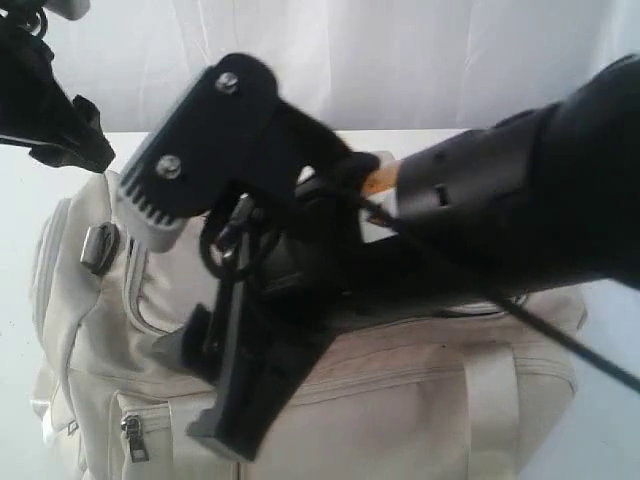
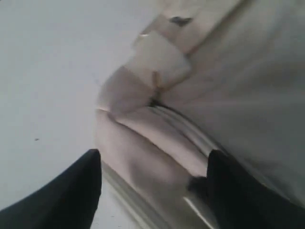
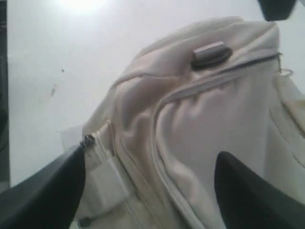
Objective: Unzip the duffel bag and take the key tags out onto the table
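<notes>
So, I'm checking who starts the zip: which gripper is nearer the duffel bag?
Right. The left gripper has its fingers in the air above the duffel bag's end. The right gripper hangs over the bag, open, facing the bag's end.

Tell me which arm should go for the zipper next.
Right, probably: its open jaws hang over the cream fabric duffel bag, a small metal zipper pull close by; the left's view shows none clearly.

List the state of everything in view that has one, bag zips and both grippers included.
duffel bag: lying on the table, top zip hidden behind the arm
front pocket zip: shut
left gripper: open, in the air above the bag's end
right gripper: open above the bag, holding nothing
key tags: not in view
</notes>
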